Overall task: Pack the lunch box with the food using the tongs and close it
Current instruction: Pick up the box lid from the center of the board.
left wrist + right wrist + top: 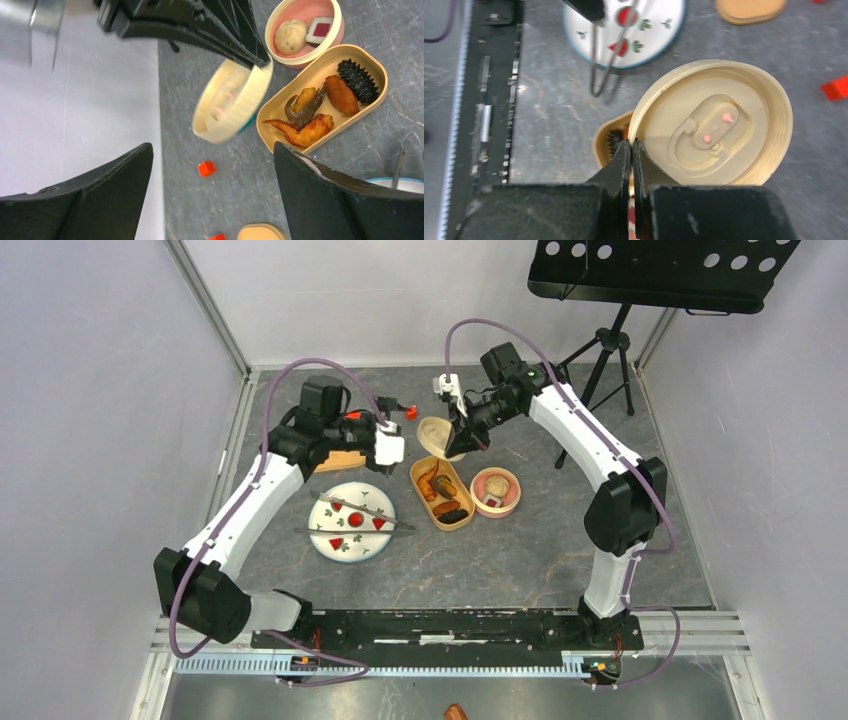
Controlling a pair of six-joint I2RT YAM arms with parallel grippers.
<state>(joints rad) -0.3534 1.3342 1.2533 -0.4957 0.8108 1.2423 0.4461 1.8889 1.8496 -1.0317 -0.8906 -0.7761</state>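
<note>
My right gripper (630, 143) is shut on the rim of the cream round lid (711, 125), holding it tilted above the floor just behind the lunch box (443, 495). The open oval box holds fried food (305, 131) and a dark ridged piece (358, 81). A round pink bowl (495, 491) beside it carries a pale bun (291, 36). The tongs (365, 512) lie across the white plate (350, 545) with red wedges (355, 520). My left gripper (215, 170) hangs open and empty left of the lid (437, 435).
Red cubes (206, 168) lie on the grey floor near the left gripper. An orange oval lid (749, 7) sits under the left arm. A black tripod (605, 360) with a stand stands at the back right. White walls close in on both sides.
</note>
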